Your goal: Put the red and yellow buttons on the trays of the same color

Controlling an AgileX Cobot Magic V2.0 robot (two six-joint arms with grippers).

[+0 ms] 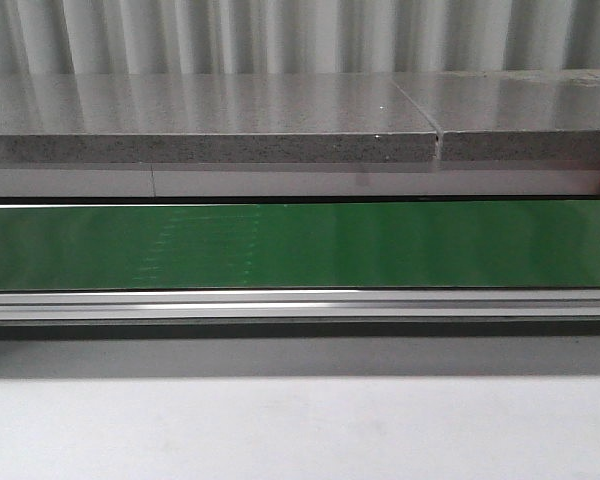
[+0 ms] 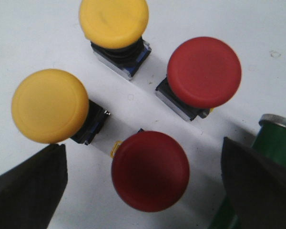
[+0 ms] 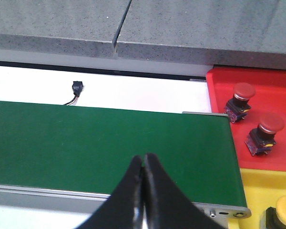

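Note:
In the left wrist view, two yellow buttons [image 2: 50, 106] [image 2: 114, 21] and two red buttons [image 2: 204, 71] [image 2: 150, 170] stand on a white surface. My left gripper [image 2: 143, 155] is open above the nearer red button, one finger [image 2: 28, 191] on either side and not touching it. My right gripper [image 3: 144, 160] is shut and empty over the green belt [image 3: 109, 143]. Past the belt's end lies the red tray [image 3: 219, 81] holding two red buttons [image 3: 243, 91] [image 3: 270, 124]. The yellow tray [image 3: 257, 186] beside it holds a yellow button [image 3: 285, 210]. Neither gripper shows in the front view.
The green conveyor belt [image 1: 300, 245] runs across the front view with a metal rail [image 1: 300, 303] in front and a grey stone slab [image 1: 210, 130] behind. A green cylinder [image 2: 276, 140] stands by the left gripper. A small black connector [image 3: 76, 88] lies beyond the belt.

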